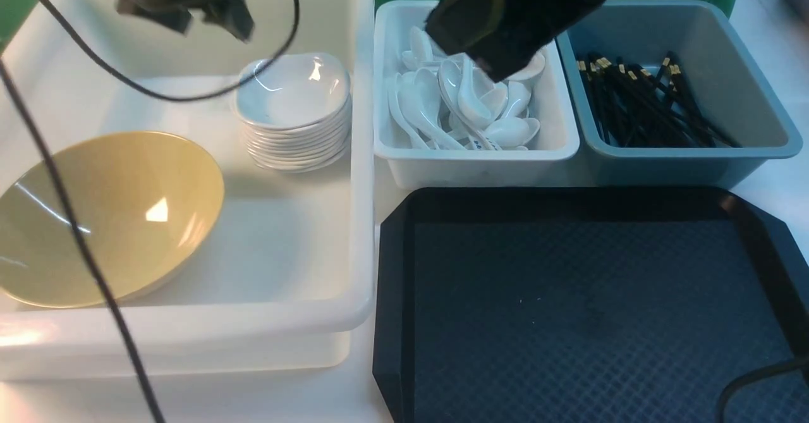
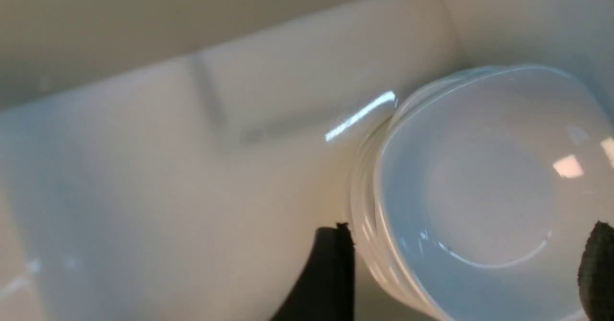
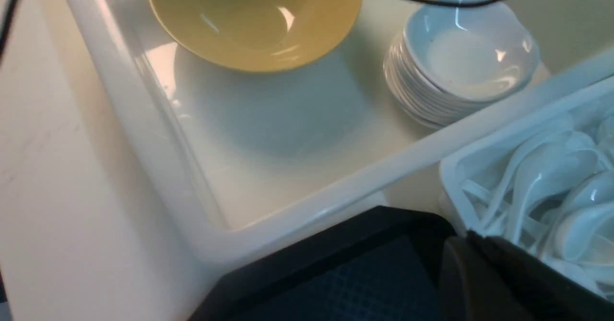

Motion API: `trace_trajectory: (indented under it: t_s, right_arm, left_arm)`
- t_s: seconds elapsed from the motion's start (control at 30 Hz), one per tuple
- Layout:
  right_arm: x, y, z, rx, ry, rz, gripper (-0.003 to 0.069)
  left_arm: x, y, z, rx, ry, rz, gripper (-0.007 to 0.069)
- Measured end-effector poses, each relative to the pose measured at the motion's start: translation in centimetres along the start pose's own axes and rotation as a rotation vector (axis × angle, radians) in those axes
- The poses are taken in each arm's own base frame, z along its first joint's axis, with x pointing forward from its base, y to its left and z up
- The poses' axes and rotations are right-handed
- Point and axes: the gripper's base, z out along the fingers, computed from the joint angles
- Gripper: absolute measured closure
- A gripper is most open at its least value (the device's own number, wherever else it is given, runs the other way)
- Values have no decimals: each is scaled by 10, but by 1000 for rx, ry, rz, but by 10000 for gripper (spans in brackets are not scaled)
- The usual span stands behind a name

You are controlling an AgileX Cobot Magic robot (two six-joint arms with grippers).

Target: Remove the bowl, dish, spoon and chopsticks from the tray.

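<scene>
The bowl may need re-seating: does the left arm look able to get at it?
Probably yes: the bowl lies uncovered in the white tub, with the left gripper above that tub; only a cable crosses it.

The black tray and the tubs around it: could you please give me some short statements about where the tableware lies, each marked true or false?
1. The black chopsticks lie in the grey-blue plastic tub. True.
2. The large olive-yellow bowl lies in the grey-blue tub. False: it lies in the big white tub.
3. The flat black rectangular tray holds no tableware. True.
4. The glossy white soup spoons lie on the tray. False: they fill the small white tub.
</scene>
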Motion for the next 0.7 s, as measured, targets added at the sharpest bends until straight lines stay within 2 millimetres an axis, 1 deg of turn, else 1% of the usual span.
trace_trajectory:
  t_s: [0.03, 0.07, 0.1, 0.13, 0.17, 0.2, 0.23, 0.27, 0.3, 0.37, 0.4, 0.47, 0.5, 0.53, 0.57, 0.6, 0.63, 0.67, 0.7]
  right_arm:
    - [1, 0, -6, 11, 5, -3, 615]
    - [3, 0, -11, 24, 13, -2, 615]
    - [4, 0, -17, 33, 15, 0, 615]
    - [7, 2, -27, 44, 10, -2, 614]
    - [7, 2, -28, 45, 8, -2, 614]
    - [14, 5, -38, 48, 3, -1, 613]
    - [14, 5, -38, 48, 3, 0, 613]
    - [18, 8, -42, 49, 2, 0, 611]
    - [27, 11, -47, 49, 3, 1, 610]
    - [40, 16, -47, 47, 11, 9, 607]
    - [48, 19, -51, 54, -7, 16, 606]
    - [65, 24, -51, 64, -28, 28, 601]
    - [74, 27, -57, 81, -74, 28, 600]
    - [84, 31, -60, 97, -116, 30, 600]
    - [86, 31, -60, 101, -124, 30, 600]
    - [101, 36, -61, 118, -170, 33, 599]
    - [110, 39, -63, 136, -214, 33, 598]
    - [117, 42, -67, 150, -261, 34, 597]
    - [129, 46, -73, 180, -349, 35, 597]
  left_arm:
    - [0, -3, -15, -17, -5, 4, 123]
    - [0, -6, -37, -47, -17, 16, 186]
    - [1, -9, -53, -70, -31, 30, 239]
    - [5, -16, -85, -106, -69, 47, 341]
    - [6, -15, -83, -109, -63, 48, 356]
    - [22, -26, -129, -139, -109, 61, 489]
    - [24, -26, -126, -136, -97, 60, 502]
    - [29, -29, -139, -143, -114, 62, 537]
    - [52, -36, -163, -149, -119, 58, 594]
    - [85, -45, -185, -153, -142, 46, 622]
    - [100, -49, -192, -155, -156, 40, 627]
    - [136, -58, -211, -168, -247, 33, 634]
    - [160, -61, -206, -167, -267, 20, 635]
    - [183, -67, -216, -175, -352, 14, 635]
    - [188, -68, -217, -175, -351, 14, 636]
    - [219, -75, -226, -184, -469, -1, 636]
    - [233, -76, -222, -183, -503, -19, 636]
    - [253, -80, -224, -185, -567, -35, 636]
    - [288, -86, -224, -187, -673, -62, 636]
